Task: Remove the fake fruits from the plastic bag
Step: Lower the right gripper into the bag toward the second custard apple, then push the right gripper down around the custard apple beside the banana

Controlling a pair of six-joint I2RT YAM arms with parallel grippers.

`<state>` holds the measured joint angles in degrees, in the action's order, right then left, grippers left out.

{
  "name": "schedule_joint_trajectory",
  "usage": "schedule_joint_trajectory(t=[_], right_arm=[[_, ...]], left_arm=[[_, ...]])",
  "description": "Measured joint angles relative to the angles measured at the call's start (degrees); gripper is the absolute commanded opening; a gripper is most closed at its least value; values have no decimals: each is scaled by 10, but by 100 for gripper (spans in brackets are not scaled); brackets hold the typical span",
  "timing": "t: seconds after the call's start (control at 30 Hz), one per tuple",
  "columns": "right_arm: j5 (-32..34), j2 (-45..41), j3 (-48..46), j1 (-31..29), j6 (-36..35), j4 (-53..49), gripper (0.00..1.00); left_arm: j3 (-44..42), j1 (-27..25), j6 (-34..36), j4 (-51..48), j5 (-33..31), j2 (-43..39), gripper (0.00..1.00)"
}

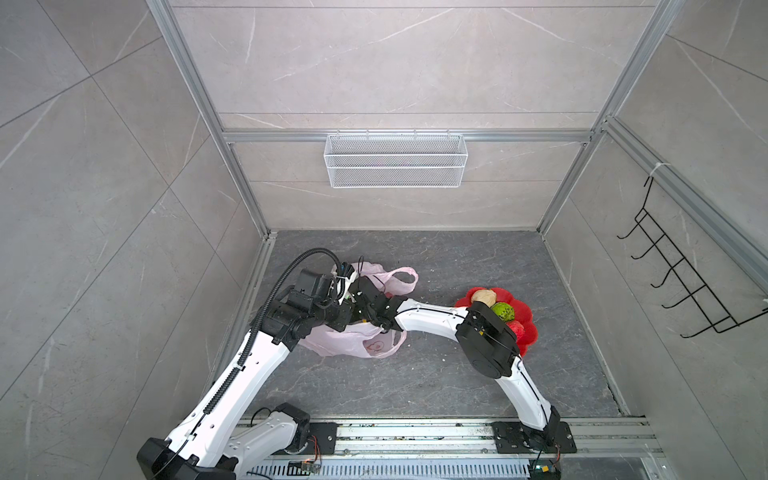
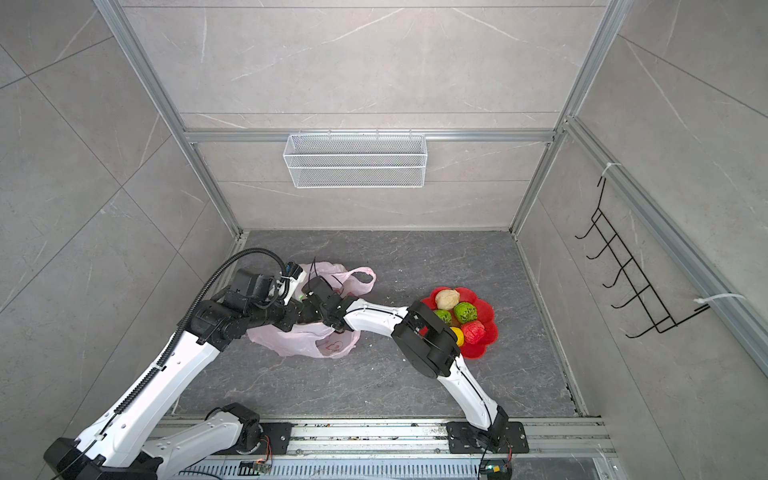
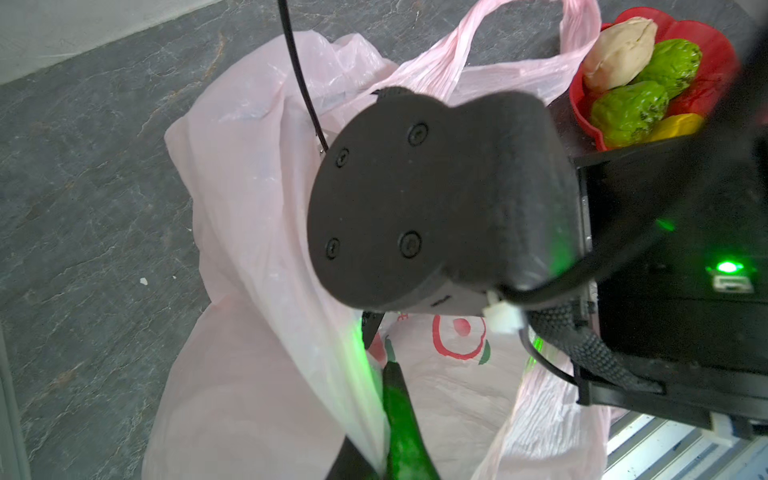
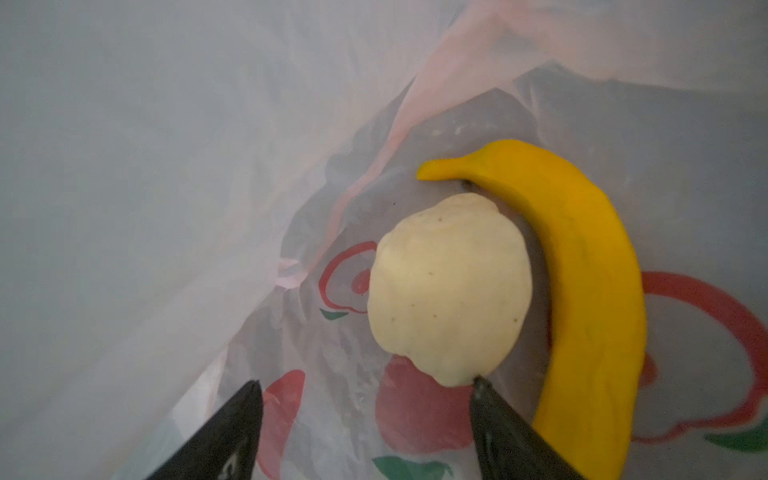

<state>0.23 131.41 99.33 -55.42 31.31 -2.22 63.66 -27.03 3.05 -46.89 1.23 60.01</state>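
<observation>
1. The bag (image 1: 353, 347) lies crumpled on the dark tabletop (image 1: 415, 386), left of centre in both top views. One loop handle is spread toward the back wall, and the red fruit print faces up on the near side.
2. Through the right wrist camera I find two fruits inside it: a banana (image 4: 582, 291) and a cream lump (image 4: 449, 291). The lump is tucked against the banana's inner curve, and both rest on the printed film.
3. The right gripper (image 4: 363, 390) is inside the bag with its jaws spread wide and nothing between them. One fingertip sits at the near end of the cream lump, but I cannot confirm contact from this angle.
4. The left gripper (image 3: 384, 399) is closed, pinching a fold of film at the bag's mouth. The plastic runs taut up to its fingers.
5. A red flower-shaped plate (image 2: 484, 347) stands well apart from the bag, to its right. On it are a second cream lump (image 2: 447, 299), two green balls (image 2: 465, 312), a yellow lump (image 2: 457, 334) and a red fruit (image 2: 473, 331), all crowded together. The right arm's elbow covers the plate's near-left edge.
6. A white wire basket (image 1: 395, 166) hangs on the back wall and a black hook rack (image 1: 681, 274) on the right wall.
</observation>
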Motion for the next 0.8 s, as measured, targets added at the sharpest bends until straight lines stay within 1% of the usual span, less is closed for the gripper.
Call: schedule_joint_trajectory(t=[0.17,0.3,0.47,0.8], right_arm=[[0,9,14,0,4,-7,82],[4,17,29,-2,5,-15,83],[16,23,42,-7,9,-33,84],[58,37,77,-9,39,-58,87]], left_arm=[[0,0,6,-18,-28,0,2],[-5,0,29,-27,-40,-1,1],[-34,0,50,-24,-45,-9,0],[-51,1,57,6,-54,-22,0]])
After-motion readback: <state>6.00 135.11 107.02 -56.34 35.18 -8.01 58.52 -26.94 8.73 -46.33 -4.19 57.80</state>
